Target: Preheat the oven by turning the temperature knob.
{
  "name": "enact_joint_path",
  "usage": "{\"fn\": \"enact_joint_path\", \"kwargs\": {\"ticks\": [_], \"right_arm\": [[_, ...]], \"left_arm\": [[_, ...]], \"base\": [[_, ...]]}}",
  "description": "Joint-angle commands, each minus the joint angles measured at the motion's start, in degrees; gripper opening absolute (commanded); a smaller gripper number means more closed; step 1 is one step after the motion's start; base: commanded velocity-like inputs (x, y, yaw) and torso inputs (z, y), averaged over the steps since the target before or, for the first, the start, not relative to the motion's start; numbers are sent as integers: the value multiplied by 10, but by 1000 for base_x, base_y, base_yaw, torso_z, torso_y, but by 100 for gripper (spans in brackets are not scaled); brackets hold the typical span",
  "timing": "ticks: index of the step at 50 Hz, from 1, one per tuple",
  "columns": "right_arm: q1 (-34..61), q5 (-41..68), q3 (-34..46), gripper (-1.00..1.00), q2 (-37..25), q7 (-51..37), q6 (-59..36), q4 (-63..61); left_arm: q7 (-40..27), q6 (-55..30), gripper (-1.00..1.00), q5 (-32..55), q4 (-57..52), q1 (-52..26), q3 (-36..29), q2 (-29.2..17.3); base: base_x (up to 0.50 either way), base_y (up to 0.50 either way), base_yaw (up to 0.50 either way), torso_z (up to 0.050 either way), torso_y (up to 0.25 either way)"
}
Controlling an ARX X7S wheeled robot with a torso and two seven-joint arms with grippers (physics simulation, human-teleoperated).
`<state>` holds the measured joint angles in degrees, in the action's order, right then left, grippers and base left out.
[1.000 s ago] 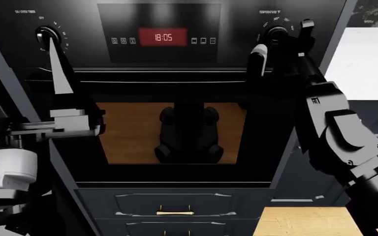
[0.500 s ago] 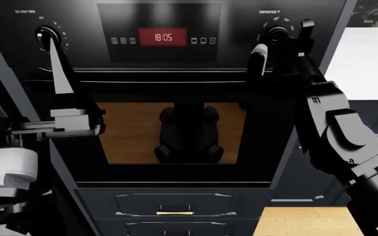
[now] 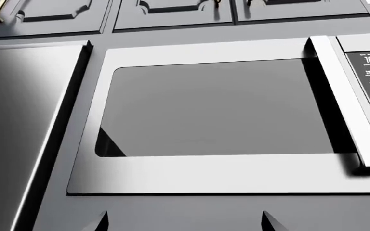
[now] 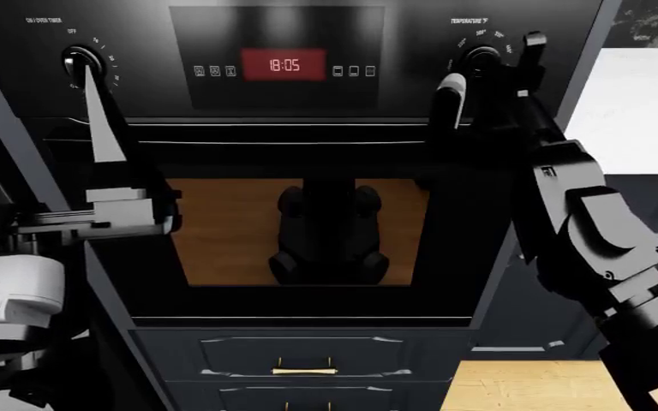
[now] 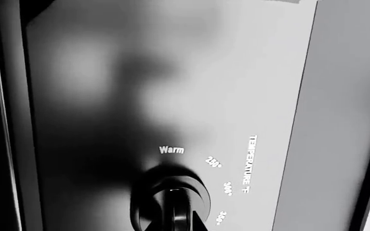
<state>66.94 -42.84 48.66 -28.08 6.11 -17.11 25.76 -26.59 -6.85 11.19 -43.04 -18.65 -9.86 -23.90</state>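
Observation:
The temperature knob (image 4: 480, 58) sits at the oven panel's upper right, under the "TEMPERATURE" label. My right gripper (image 4: 490, 62) is at it, with one finger on each side. In the right wrist view the knob (image 5: 167, 195) fills the lower middle, with "Warm" and degree marks around it. A dark fingertip (image 5: 198, 221) presses against the knob's grip bar, so the right gripper (image 5: 179, 223) looks shut on the knob. My left gripper (image 4: 98, 86) is open and empty, pointing up beside the timer knob (image 4: 78, 60); it also shows in the left wrist view (image 3: 183, 222).
The red clock display (image 4: 284, 64) reads 18:05 at the panel's middle. The oven door (image 4: 306, 231) with its handle bar lies below. Drawers (image 4: 306, 360) are underneath. A microwave (image 3: 223, 115) fills the left wrist view. A white counter (image 4: 643, 103) lies to the right.
My right arm and gripper have shifted very slightly left at the temperature knob. The left arm has barely moved.

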Motion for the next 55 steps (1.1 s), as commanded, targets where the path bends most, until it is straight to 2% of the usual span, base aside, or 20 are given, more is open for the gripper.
{"fn": "enact_joint_path", "kwargs": {"ticks": [1,55], "right_arm": [[-8,19,-20,-100,5,9,-6,-24],[-32,119,-86,-100,32,24,-15,-56]], "left_arm": [[-2,-2,100,1,-4,1,-1,-2],[-10,-1,100,10,-3,-4,2,-8]], "base": [[0,0,0,0,0],[-1,0,0,0,1]]}}
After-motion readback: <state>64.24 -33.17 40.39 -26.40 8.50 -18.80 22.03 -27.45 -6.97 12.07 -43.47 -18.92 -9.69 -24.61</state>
